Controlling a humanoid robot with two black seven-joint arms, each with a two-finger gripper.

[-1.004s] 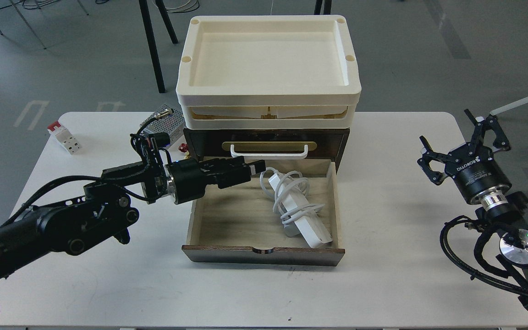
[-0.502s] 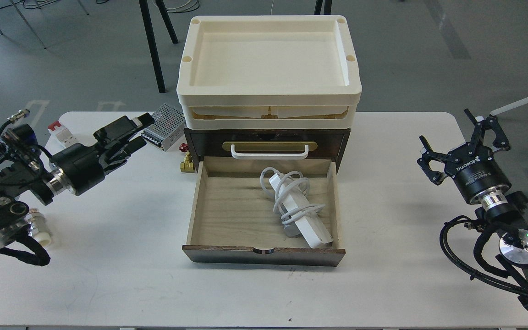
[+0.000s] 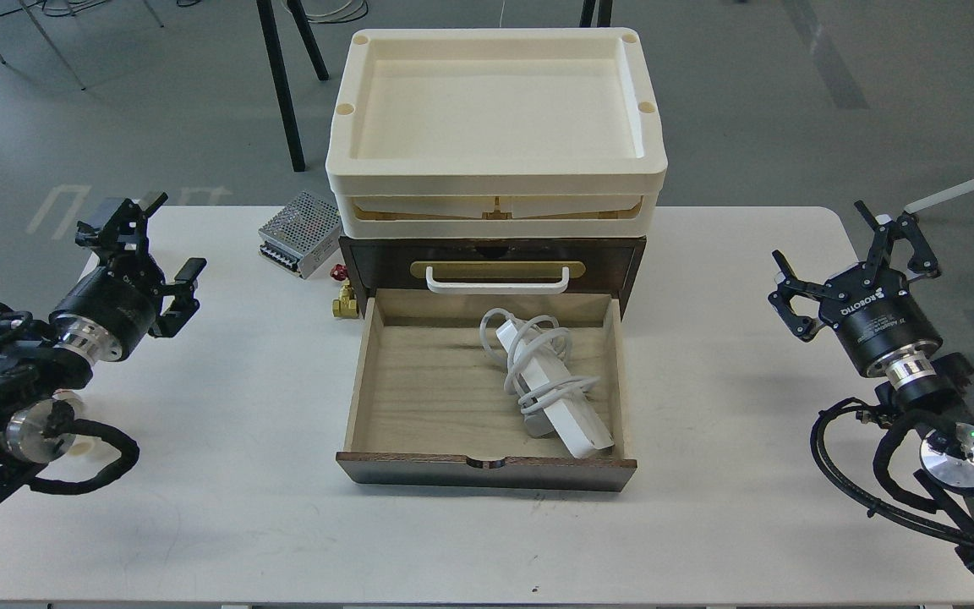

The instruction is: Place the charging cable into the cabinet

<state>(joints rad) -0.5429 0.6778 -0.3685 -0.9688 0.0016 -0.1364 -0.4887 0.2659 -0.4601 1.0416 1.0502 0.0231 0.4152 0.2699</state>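
The charging cable (image 3: 548, 382), a white adapter block wrapped in white cord, lies inside the pulled-out pale wood drawer (image 3: 419, 397) of the dark-brown cabinet (image 3: 614, 254). The drawer stands fully open, with a white handle (image 3: 497, 281) on the closed drawer above it. Cream trays (image 3: 495, 127) are stacked on top of the cabinet. My left gripper (image 3: 142, 254) is open and empty over the table's left side, far from the drawer. My right gripper (image 3: 855, 258) is open and empty over the table's right side.
A perforated grey metal power-supply box (image 3: 301, 233) sits left of the cabinet, with a small red and brass fitting (image 3: 343, 292) beside the drawer. The white table (image 3: 487, 533) runs on well beyond the drawer's front. Chair legs stand on the floor behind.
My left arm has drawn back from the drawer's left rim to the table's left side, and its gripper has stayed open. The cable, drawer and right arm have not moved.
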